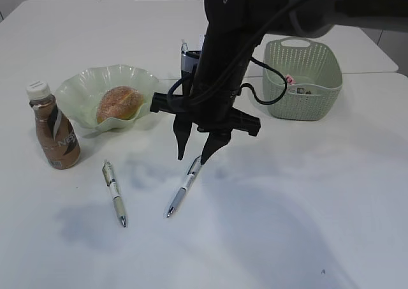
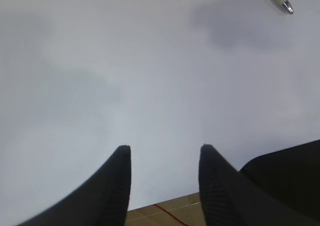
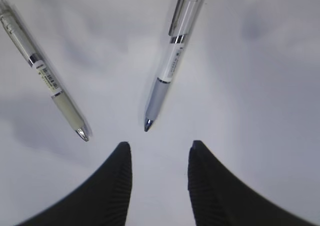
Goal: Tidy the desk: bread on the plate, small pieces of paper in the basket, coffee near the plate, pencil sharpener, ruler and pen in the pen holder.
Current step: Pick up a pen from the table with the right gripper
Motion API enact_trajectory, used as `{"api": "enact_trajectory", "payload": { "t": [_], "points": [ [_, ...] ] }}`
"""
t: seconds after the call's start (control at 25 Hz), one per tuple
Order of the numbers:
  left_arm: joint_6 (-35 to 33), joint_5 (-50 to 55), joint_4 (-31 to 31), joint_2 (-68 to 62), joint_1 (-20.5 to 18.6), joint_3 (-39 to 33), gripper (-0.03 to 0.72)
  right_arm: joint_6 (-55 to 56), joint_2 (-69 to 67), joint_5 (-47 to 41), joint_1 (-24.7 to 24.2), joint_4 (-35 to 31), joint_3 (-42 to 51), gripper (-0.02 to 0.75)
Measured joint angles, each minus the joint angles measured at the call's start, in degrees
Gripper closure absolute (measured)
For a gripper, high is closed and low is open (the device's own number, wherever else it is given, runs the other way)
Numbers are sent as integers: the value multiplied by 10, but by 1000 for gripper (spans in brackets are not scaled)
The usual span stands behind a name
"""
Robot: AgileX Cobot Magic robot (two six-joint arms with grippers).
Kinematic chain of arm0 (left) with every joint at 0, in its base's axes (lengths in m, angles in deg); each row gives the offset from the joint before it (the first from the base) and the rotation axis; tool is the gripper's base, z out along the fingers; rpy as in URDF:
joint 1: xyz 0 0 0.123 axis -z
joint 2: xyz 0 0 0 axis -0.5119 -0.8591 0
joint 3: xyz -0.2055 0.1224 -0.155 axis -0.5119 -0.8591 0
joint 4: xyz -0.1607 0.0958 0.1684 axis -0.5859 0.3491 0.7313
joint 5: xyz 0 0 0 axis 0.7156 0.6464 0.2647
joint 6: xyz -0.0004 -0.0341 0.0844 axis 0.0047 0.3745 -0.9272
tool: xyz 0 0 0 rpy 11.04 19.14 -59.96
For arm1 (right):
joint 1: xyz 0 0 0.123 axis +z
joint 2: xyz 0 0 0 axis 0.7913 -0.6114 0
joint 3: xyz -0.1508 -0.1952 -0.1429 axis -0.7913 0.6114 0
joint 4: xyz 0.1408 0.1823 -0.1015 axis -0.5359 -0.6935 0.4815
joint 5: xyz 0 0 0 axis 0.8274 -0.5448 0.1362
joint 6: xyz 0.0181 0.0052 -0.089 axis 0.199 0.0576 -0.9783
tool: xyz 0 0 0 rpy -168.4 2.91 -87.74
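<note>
We see the desk (image 1: pixel 306 206) w/ the basket (image 1: pixel 302 78) at the back right, bread (image 1: pixel 119 103) on the plate (image 1: pixel 83 88), coffee (image 1: pixel 53 125) just left of it. Right claw (image 1: pixel 195 152) is spread, empty, above one pen (image 1: pixel 183 187); 2nd pen (image 1: pixel 114 192) lies nearby. Left claw (image 2: pixel 165 153) spread too, holding nothing.

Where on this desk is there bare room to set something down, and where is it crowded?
Free: the front right of the desk, below the basket; also the far left corner behind the plate. Crowded: coffee, plate, two pens and the right gripper at left-centre.
</note>
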Motion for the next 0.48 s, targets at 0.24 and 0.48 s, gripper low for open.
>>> {"api": "enact_trajectory", "payload": {
  "t": [0.24,0.48],
  "points": [
    [0,2,0,0,0,0,378,2,-9,8,0,-17,0,417],
    [0,2,0,0,0,0,378,48,-26,25,0,-4,0,417]
  ]
}}
